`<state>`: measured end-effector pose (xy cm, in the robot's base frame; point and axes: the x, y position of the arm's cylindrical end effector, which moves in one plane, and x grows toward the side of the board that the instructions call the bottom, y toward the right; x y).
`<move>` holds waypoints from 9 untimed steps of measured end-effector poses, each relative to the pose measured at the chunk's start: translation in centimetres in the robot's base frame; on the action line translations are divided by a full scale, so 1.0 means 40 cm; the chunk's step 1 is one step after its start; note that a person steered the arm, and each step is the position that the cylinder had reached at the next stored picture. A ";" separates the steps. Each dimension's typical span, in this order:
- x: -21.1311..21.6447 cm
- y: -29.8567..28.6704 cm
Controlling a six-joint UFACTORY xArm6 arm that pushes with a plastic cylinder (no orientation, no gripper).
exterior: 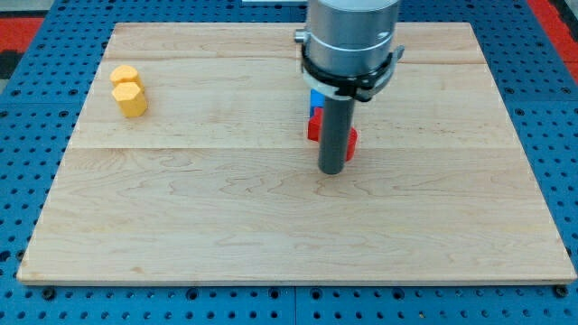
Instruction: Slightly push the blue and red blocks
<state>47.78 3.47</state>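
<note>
Two red blocks lie near the board's middle, mostly hidden behind my rod; their shapes cannot be fully made out. A blue block point(316, 99) sits right behind them toward the view's top, touching or nearly touching one of them, also largely hidden by the arm. My tip point(331, 170) rests on the board just below the red blocks, at their lower edge.
Two yellow blocks stand together at the view's upper left, one point(124, 75) just above the other point(132, 98). The wooden board point(226, 217) lies on a blue pegboard surface point(27, 181).
</note>
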 end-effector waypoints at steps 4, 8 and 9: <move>-0.133 -0.072; -0.260 -0.184; -0.316 -0.152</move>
<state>35.13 -2.63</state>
